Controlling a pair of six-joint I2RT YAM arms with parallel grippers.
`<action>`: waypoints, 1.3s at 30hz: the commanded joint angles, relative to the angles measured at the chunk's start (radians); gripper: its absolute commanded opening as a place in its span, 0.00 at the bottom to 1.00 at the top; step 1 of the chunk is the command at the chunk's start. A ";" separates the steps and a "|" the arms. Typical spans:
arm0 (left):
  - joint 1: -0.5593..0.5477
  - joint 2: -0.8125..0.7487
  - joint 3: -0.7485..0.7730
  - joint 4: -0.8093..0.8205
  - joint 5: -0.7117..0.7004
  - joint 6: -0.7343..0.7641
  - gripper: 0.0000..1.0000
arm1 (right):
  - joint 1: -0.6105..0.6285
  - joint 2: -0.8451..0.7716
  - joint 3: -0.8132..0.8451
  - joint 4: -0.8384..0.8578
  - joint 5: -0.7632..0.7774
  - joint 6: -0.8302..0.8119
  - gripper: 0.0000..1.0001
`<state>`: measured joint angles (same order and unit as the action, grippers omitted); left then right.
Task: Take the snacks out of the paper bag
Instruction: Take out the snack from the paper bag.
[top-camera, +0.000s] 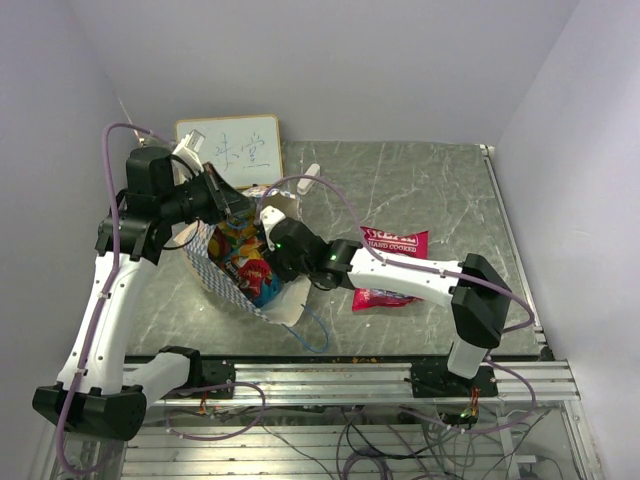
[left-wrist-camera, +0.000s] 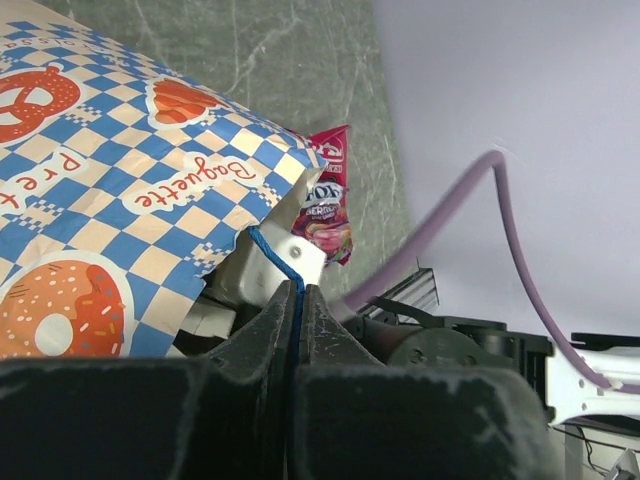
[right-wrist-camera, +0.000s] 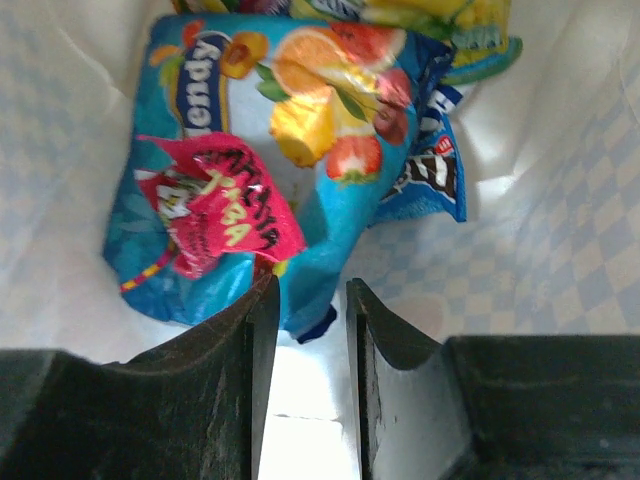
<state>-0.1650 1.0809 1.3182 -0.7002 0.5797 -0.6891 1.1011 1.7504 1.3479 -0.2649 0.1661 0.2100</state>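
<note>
Cream paper bag (top-camera: 213, 272) with blue-and-white checked sides sits on the grey table (top-camera: 430, 190), its mouth open towards the right arm.
The left gripper (left-wrist-camera: 297, 300) is clamped on the bag's blue cord handle (left-wrist-camera: 270, 252). The right gripper (right-wrist-camera: 305, 300) is inside the bag, jaws narrowly apart, and the lower edge of a shiny blue packet (right-wrist-camera: 330, 210) dips between them. A small red packet (right-wrist-camera: 220, 215) lies on the blue one, with a yellow-green packet (right-wrist-camera: 430, 15) behind. A pink-red packet (top-camera: 400, 243) lies outside on the table.

My claw (right-wrist-camera: 306, 295) inside cream paper bag (right-wrist-camera: 560, 230), fingers (right-wrist-camera: 230, 380) slightly apart, corner of shiny blue fruit-printed snack packet (right-wrist-camera: 300, 150) between them; small pink-red packet (right-wrist-camera: 225, 215) lies atop it.
</note>
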 joint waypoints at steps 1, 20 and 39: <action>-0.008 -0.021 -0.023 0.050 0.064 0.007 0.07 | 0.000 0.021 0.015 -0.067 0.097 0.030 0.34; -0.008 -0.019 0.025 -0.024 0.029 0.062 0.07 | 0.001 -0.008 -0.144 0.174 0.019 0.155 0.56; -0.008 0.010 0.096 -0.102 -0.040 0.123 0.07 | 0.001 -0.009 -0.084 0.125 0.020 0.165 0.08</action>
<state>-0.1658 1.0863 1.3571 -0.7643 0.5800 -0.6041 1.1019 1.8198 1.2285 -0.1257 0.1551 0.3969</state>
